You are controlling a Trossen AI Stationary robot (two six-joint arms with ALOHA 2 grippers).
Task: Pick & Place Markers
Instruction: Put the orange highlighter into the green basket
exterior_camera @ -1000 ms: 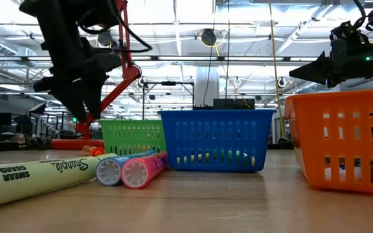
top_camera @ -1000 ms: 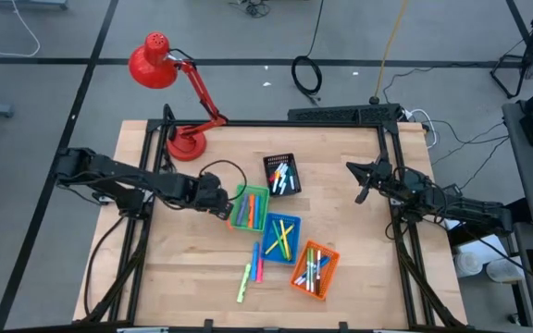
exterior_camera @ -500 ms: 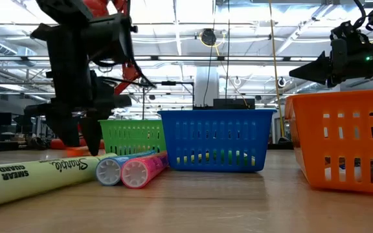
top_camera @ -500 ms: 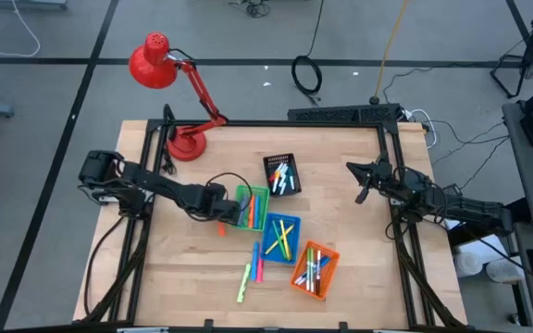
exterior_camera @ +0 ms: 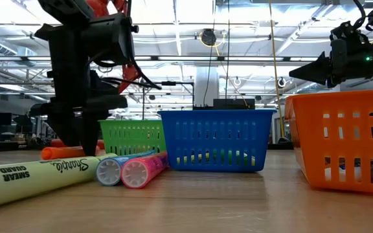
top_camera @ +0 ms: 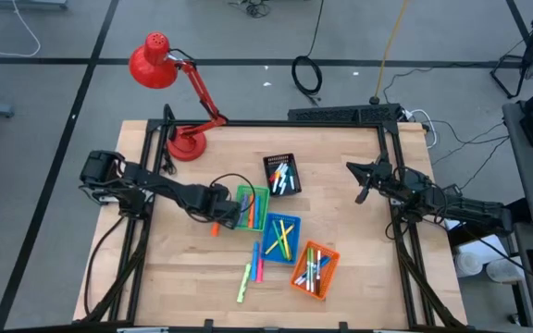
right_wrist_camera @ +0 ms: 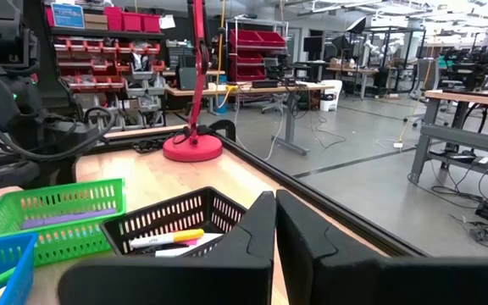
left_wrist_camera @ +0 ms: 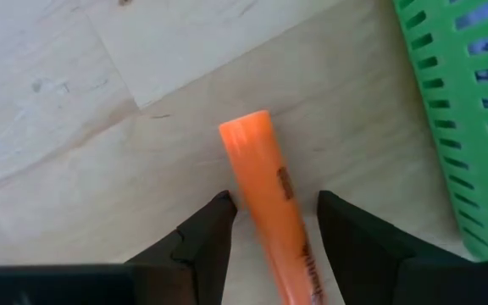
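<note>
Now the left claw [left_wrist_camera: 269, 224], fingers parted, straddles an orange plastic marker [left_wrist_camera: 271, 195] lying on the wooden counter [top_camera: 183, 277] beside a green mesh basket [left_wrist_camera: 460, 119]. Closing and lifting likely follow. Right claw [right_wrist_camera: 275, 229], shut, waits apart.

This is a big open workshop. Red plastic parts bins [right_wrist_camera: 257, 38] fill metal shelving, steel-legged workbenches [right_wrist_camera: 468, 114] stand about, and fluorescent strip lights [exterior_camera: 238, 19] hang overhead.

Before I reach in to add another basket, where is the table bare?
Bare wood lies between the black basket and the right claw, and along the near edge left of the loose markers. The middle is crowded: green basket, blue basket, orange basket, left claw.
</note>
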